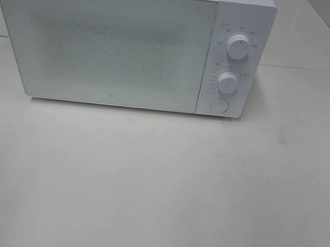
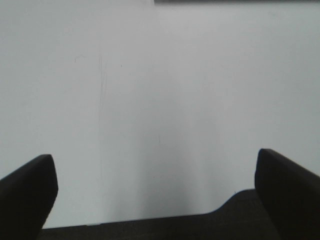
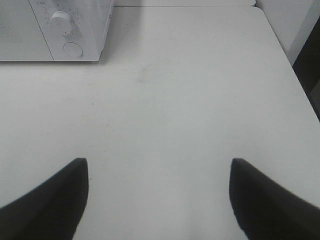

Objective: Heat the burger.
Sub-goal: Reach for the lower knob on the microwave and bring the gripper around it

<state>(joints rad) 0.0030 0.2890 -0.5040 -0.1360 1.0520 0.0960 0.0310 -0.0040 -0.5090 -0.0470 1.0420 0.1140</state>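
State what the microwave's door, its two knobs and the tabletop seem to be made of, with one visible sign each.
Large white microwave door: probably frosted glass; a fine dot mesh shows through. Round white upper knob and lower knob: likely matte plastic, evenly dull. Off-white tabletop: smooth, perhaps laminate; faint scuffs.

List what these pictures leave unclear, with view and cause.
Microwave interior: exterior high, the shut door hides it; no view shows the burger.
Knob labels: exterior high, too small and blurred.
Microwave in right wrist view: mostly cut off by the edge.
Left gripper and right gripper: wrist views' edges cut off all but the finger ends.
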